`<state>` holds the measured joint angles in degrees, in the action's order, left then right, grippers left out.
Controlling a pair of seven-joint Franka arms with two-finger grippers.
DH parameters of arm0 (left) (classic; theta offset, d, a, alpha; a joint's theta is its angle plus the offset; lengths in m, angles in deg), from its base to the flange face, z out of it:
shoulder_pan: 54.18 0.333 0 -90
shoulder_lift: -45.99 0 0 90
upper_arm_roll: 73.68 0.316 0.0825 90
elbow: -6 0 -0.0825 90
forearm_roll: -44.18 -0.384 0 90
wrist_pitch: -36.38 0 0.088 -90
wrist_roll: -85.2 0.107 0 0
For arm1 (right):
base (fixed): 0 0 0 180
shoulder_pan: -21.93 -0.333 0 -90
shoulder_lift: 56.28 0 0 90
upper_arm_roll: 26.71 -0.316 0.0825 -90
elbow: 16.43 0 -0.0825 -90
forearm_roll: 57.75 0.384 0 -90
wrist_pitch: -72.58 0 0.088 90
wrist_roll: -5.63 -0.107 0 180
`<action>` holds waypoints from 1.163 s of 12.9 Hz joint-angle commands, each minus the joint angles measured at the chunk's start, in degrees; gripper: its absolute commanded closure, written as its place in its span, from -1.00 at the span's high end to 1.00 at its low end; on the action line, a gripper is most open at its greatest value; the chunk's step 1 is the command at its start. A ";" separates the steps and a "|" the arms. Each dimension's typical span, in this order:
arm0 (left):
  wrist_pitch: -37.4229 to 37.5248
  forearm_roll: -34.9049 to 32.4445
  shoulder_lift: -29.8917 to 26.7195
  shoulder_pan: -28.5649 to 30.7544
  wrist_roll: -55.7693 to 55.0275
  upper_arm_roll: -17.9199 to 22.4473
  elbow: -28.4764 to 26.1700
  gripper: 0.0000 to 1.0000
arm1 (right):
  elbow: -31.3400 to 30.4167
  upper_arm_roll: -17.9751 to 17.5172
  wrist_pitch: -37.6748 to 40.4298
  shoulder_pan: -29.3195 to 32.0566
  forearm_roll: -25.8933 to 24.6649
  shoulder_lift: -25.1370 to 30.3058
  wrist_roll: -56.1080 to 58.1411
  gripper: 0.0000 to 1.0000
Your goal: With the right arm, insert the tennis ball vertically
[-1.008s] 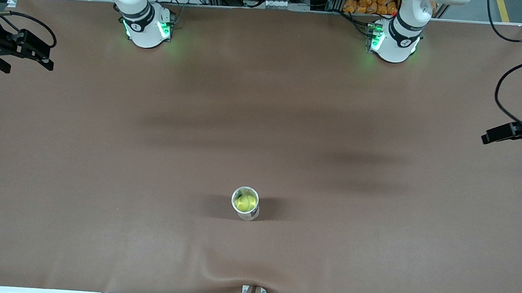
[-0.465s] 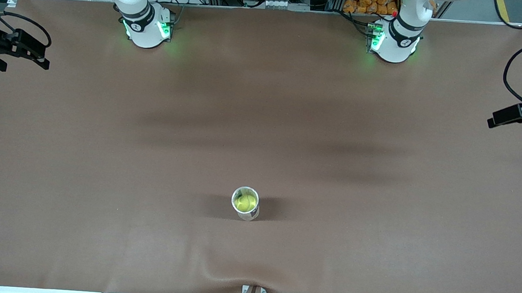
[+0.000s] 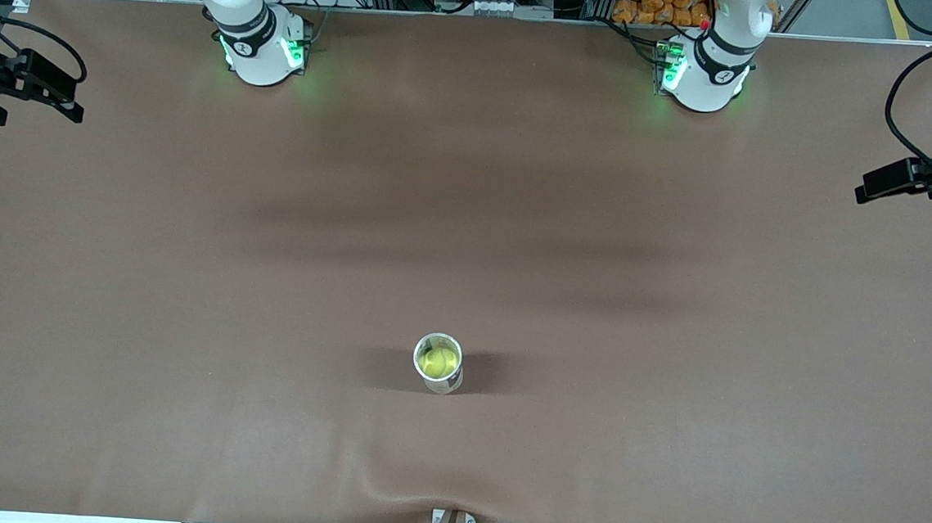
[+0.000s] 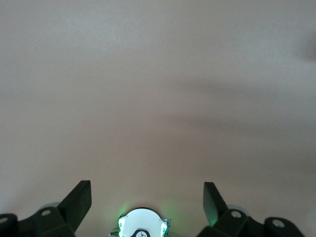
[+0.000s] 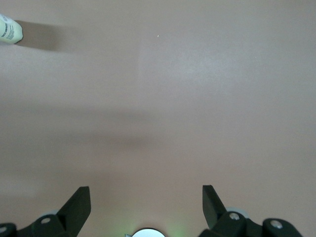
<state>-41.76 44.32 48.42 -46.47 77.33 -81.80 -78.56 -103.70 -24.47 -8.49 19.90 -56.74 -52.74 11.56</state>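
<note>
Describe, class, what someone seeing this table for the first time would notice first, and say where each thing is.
A lone upright tube stands on the brown table, near the front camera and midway between the arms' ends, with a yellow-green tennis ball inside it. The right pincer hangs open over the table's edge at the right arm's end. The left pincer hangs open over the left arm's end.

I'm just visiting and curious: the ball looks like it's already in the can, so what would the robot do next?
Probably nothing more than park. The ball already sits inside the upright can, and both the right gripper and the left gripper are high at the table's ends, jaws open and empty. I'd guess the right arm simply settles at rest.
</note>
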 commanded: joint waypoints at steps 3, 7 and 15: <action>-1.12 -3.13 -3.47 1.17 0.48 -4.71 0.19 1.00 | 1.84 -0.22 1.00 0.97 -0.30 -0.72 -0.84 1.00; -4.47 -1.64 -3.40 1.34 1.18 -4.89 0.10 1.00 | 2.11 -0.13 0.92 1.15 -0.21 -0.81 -1.28 1.00; -4.56 0.39 -2.96 2.31 3.12 -4.45 0.27 1.00 | 2.81 -0.13 1.09 2.64 -0.03 -0.72 -1.10 1.00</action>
